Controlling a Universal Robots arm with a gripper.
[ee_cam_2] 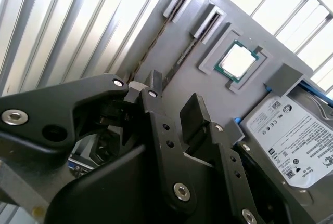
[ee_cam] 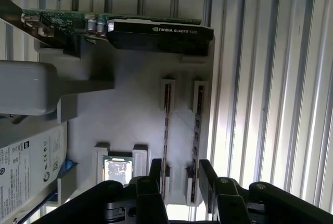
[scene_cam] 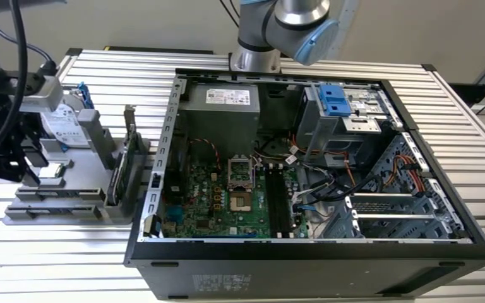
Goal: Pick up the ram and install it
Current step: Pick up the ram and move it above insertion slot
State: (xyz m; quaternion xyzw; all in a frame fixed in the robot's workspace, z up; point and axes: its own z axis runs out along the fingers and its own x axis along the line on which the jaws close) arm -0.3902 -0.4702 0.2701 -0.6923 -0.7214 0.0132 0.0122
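Tool released above ram in grey holder (twin stick just beside); misaligned closing could snag both.

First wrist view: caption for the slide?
Open pincer poised over two ram sticks slotted in the grey holder, which also carries a square chip and graphics card.

The arm is built of rounded silver-grey joints, one of which is closed by a light-blue cap. The hand is made of matte black, angular links, which are fastened with bright silver screws. Black cables are draped along the wrist section.
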